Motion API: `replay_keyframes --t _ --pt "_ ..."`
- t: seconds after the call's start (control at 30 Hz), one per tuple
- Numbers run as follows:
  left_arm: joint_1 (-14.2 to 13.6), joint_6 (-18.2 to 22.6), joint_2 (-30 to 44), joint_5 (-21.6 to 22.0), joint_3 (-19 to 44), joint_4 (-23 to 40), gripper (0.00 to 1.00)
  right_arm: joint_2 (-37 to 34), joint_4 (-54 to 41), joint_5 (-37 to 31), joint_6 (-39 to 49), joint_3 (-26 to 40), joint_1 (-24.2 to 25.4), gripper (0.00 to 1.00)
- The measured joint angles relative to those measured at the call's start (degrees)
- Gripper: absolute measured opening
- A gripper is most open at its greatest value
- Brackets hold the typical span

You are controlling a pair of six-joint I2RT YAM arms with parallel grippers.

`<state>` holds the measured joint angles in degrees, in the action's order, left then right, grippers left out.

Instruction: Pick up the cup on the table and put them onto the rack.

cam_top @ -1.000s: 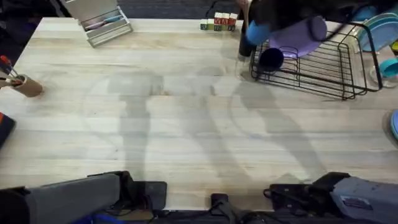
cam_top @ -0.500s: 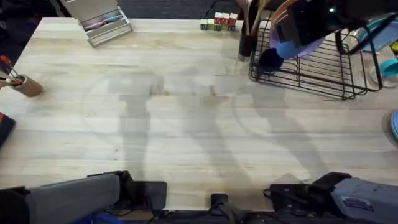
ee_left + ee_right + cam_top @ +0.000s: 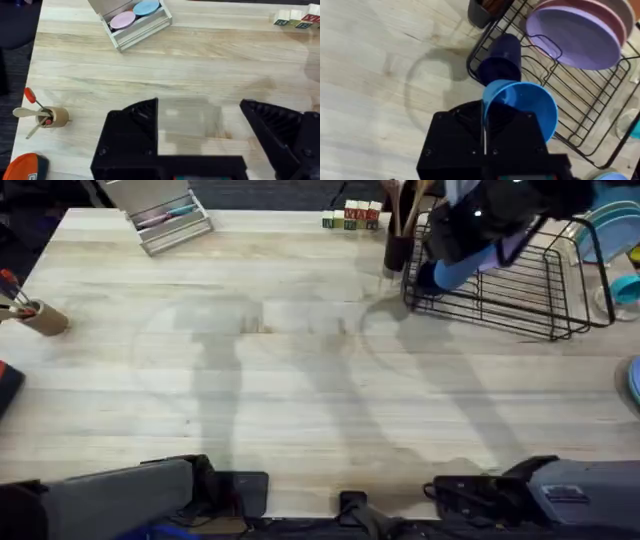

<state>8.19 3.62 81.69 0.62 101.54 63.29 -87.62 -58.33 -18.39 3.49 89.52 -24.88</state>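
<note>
The light blue cup point(image 3: 462, 270) point(image 3: 520, 107) hangs tilted over the left end of the black wire rack point(image 3: 540, 300) point(image 3: 580, 107), with my right gripper point(image 3: 468, 235) point(image 3: 485, 127) shut on its rim. Just beneath it the dark navy cup point(image 3: 432, 276) point(image 3: 502, 57) lies on its side in the rack's left corner. My left gripper point(image 3: 200, 130) point(image 3: 240, 490) rests open near the table's front edge at the lower left, with nothing between its fingers.
A purple plate point(image 3: 575, 35) stands in the rack. A black utensil holder point(image 3: 398, 250) sits just left of the rack, letter blocks point(image 3: 350, 218) behind it. A grey tray point(image 3: 165, 215) is at the back left, a brown pen holder point(image 3: 40, 318) at the left edge.
My right arm has carried the light blue cup from beyond the rack's left corner rightward and nearer, down over the navy cup. The left arm has not moved.
</note>
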Motion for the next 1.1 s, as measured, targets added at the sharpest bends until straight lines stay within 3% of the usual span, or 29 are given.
replay_keyframes --t 0.3,0.7,1.1 --pt "0.00 0.00 0.00 0.00 0.00 0.00 0.993 -5.54 4.68 -0.02 0.02 0.00 0.02 0.033" --pt "0.00 0.00 0.00 0.00 0.00 0.00 0.993 -6.07 6.05 -0.04 -0.03 0.00 3.19 0.034" --pt "0.00 0.00 0.00 0.00 0.00 0.00 0.993 -6.27 9.66 -0.04 -0.03 -1.78 3.30 0.034"
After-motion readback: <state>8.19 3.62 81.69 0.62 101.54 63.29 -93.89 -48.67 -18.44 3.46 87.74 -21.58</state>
